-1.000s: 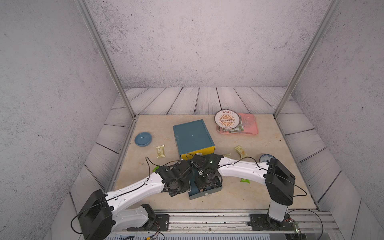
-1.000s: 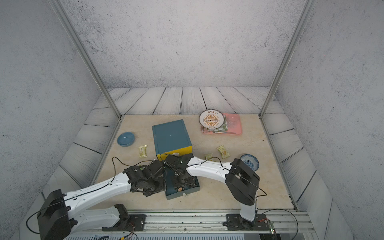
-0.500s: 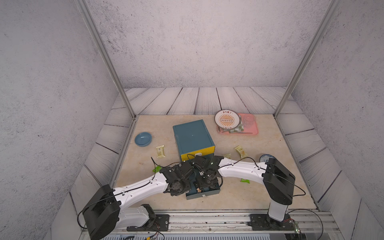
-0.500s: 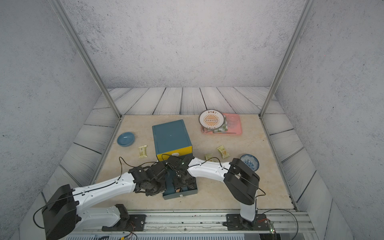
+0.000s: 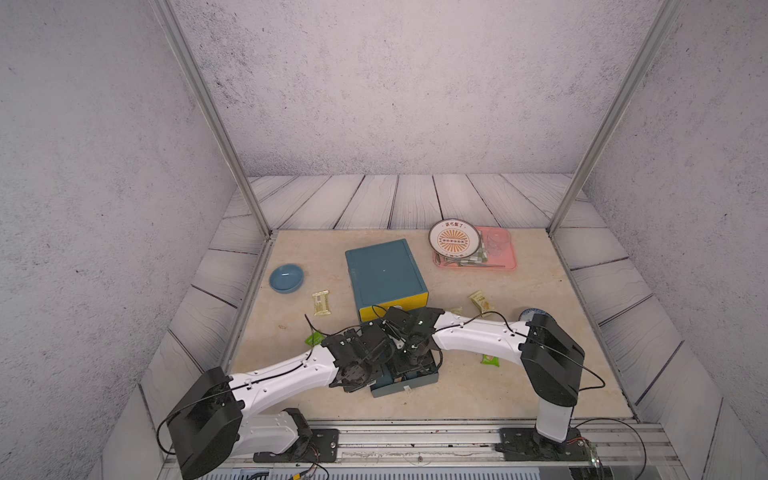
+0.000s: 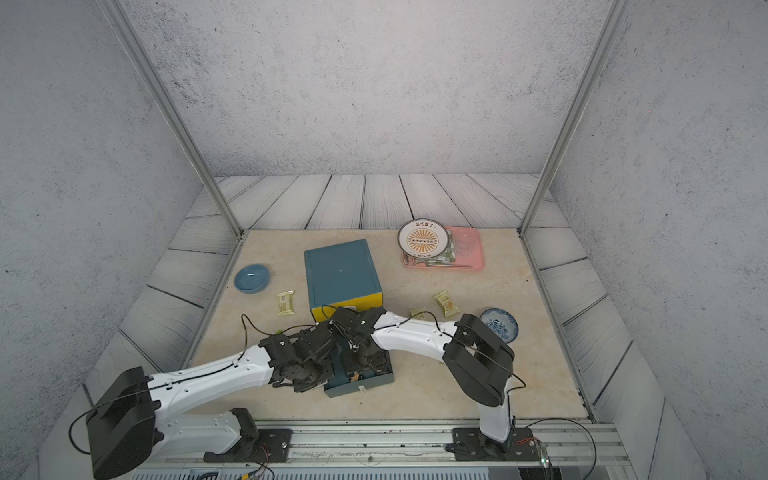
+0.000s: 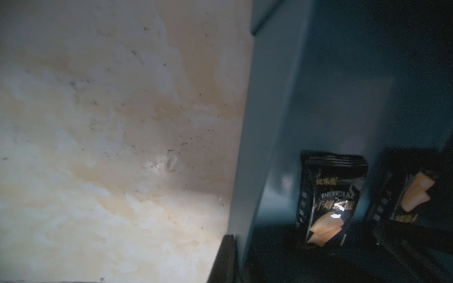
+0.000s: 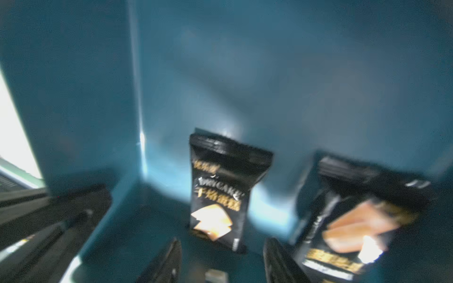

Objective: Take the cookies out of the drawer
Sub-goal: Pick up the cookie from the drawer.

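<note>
Grey speckled walls and pale plank panels close in a beige marble tabletop (image 5: 478,386). Near its middle sits a teal box (image 5: 384,270) with a yellow front. Its drawer (image 5: 409,381) stands pulled out of the box toward the robot's bases, and both arms meet over it.

Of the cookies, two lie inside the drawer: a black packet (image 8: 220,193) printed with a biscuit, and a second black packet (image 8: 355,213) just beside it. The others lie out on the tabletop. A yellow packet (image 5: 321,302) is left of the box and another yellow packet (image 5: 481,301) is right of it. A green packet (image 5: 313,338) lies by the left arm, partly hidden, and another green packet (image 5: 490,360) lies under the right arm.

The right claw (image 8: 221,240) is released: its two fingers stand apart with nothing between them, just short of the black packet. The left claw (image 5: 374,368) is clenched. One dark finger (image 7: 226,254) shows against the outside of the drawer's side wall, but whether that wall is pinched cannot be told.

Left of the box rests a blue bowl (image 5: 286,277). Behind the box to the right, a pink tray (image 5: 505,264) carries a patterned plate (image 5: 454,240). A blue patterned dish (image 6: 498,324) sits right of the box, near the right arm.
</note>
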`<state>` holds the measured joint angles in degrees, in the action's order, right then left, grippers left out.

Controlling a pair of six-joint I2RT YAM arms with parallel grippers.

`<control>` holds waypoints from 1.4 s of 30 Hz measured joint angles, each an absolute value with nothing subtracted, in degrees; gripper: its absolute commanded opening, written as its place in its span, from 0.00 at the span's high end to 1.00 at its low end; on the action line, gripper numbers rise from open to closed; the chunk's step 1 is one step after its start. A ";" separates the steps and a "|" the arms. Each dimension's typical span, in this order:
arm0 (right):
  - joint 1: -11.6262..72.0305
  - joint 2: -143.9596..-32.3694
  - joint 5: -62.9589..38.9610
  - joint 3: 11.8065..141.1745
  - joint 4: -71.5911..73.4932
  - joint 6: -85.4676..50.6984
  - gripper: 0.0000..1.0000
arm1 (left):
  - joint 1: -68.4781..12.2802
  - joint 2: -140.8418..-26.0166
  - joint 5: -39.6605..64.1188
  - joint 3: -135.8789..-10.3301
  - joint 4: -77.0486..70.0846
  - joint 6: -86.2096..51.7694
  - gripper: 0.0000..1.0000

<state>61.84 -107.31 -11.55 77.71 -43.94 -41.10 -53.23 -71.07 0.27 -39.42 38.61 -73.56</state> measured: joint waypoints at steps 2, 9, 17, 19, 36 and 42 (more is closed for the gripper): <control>61.87 -108.25 -12.05 79.26 -44.71 -41.17 0.38 | -54.08 -71.29 -0.84 -39.51 38.54 -74.78 0.95; 61.80 -109.40 -12.03 80.90 -46.92 -41.34 0.37 | -56.01 -72.82 -3.18 -40.64 39.29 -77.45 0.97; 61.80 -110.21 -11.92 79.40 -45.08 -40.23 0.36 | -56.45 -73.01 -3.95 -40.77 39.48 -78.48 0.98; 61.87 -111.00 -11.55 79.40 -45.08 -39.81 0.36 | -56.45 -73.01 -3.97 -40.77 39.46 -78.72 0.98; 62.67 -111.72 -9.45 76.29 -38.83 -39.42 0.39 | -56.69 -72.82 -4.29 -40.34 38.46 -81.38 1.00; 62.81 -112.31 -9.43 76.44 -38.37 -39.42 0.47 | -56.64 -72.77 -4.05 -39.97 38.04 -81.73 1.00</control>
